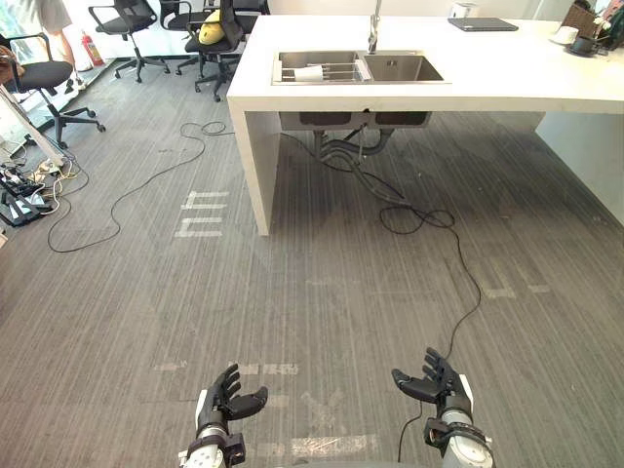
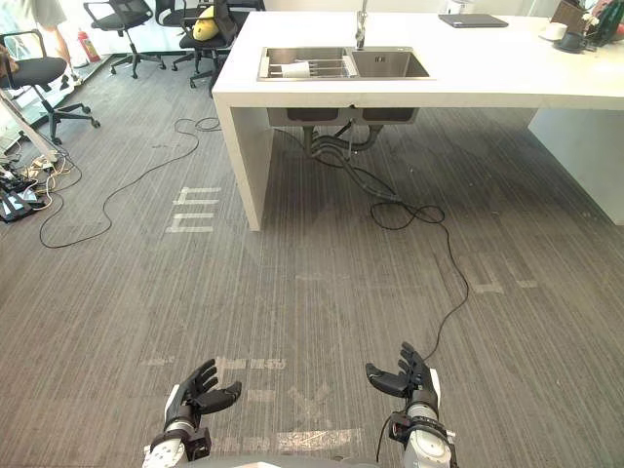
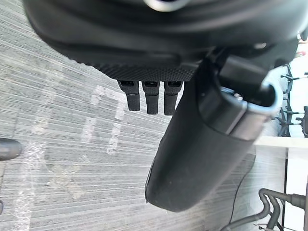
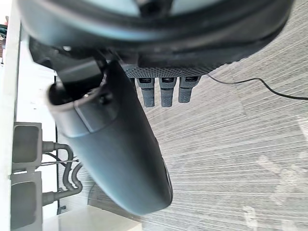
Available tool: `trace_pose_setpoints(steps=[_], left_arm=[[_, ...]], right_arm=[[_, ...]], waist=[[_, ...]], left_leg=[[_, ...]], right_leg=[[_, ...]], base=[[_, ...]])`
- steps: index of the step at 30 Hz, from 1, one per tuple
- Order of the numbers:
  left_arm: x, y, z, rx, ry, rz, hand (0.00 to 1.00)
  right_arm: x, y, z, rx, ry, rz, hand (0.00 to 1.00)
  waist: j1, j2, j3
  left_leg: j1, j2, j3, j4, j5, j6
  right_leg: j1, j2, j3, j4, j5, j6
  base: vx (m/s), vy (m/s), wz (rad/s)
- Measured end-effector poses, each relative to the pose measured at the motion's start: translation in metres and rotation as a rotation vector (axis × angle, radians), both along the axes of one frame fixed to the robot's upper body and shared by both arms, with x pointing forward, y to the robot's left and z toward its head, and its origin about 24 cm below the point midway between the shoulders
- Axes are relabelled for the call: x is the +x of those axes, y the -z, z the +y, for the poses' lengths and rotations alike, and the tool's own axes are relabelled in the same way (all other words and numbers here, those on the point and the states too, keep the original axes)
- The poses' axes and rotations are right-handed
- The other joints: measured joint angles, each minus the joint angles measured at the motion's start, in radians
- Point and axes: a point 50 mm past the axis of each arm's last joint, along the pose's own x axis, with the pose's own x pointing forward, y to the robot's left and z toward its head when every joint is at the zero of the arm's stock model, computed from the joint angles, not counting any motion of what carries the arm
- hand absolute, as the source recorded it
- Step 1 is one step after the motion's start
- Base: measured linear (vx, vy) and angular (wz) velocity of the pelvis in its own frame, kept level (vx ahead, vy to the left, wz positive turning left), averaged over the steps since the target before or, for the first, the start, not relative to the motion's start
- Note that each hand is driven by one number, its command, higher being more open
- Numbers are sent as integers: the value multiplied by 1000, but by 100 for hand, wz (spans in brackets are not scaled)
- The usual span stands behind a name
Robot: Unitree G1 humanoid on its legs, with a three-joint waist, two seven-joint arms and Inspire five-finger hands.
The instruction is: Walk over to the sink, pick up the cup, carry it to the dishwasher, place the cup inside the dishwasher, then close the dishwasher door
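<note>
Dark left hand [image 1: 226,402] and dark right hand [image 1: 438,382] hang empty, fingers [image 3: 152,98] loosely spread for the walk, the white cup [image 1: 309,72] lying well beyond the fingertips in the stainless steel sink [image 1: 405,68].

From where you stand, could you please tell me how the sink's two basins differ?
The left basin holds a wire rack and a white cup; the right basin looks bare. The left basin sits near the end of the counter, towards the chairs; the right basin sits further along. Both are steel, rectangular and sunk side by side.
</note>
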Motion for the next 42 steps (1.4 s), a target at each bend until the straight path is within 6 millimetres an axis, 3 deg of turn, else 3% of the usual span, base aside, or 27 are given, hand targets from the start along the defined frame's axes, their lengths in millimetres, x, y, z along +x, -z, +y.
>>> trace_pose_setpoints(steps=[24, 31, 37, 39, 42], left_arm=[[-3, 3, -3, -18, -24, 13, 90], [7, -6, -2, -32, -47, -53, 90], [25, -21, -2, -26, -38, -146, 90], [33, -25, -3, -24, -26, -174, 90], [31, -24, -4, -21, -20, -167, 90]], right_arm=[[-6, 6, -6, 33, 72, 28, 90], [3, 3, -6, 43, 88, 2, 90], [17, -3, -5, 38, 83, -30, 90], [18, -2, -5, 39, 81, -26, 90], [14, -1, -5, 40, 79, -12, 90]], waist=[[0, 0, 0], [15, 0, 6], [15, 2, 37], [14, 3, 57], [10, 2, 62]], left_leg=[[-6, -1, 8, -20, -1, 0], [-58, 7, 56, 35, -48, 2], [-95, 11, 91, 163, -140, 9], [-85, 13, 92, 197, -185, 26], [-63, 9, 84, 214, -215, 40]], right_leg=[[-9, 1, 9, -19, 1, 1], [-57, 6, 54, -3, -2, 1], [-151, 0, 72, 221, -113, 33], [-223, -5, 44, 418, -157, 65], [-312, -29, -7, 632, -181, 61]], base=[[0, 0, -1], [36, 6, -20], [83, 29, -15], [66, 28, -3], [138, 24, 5]])
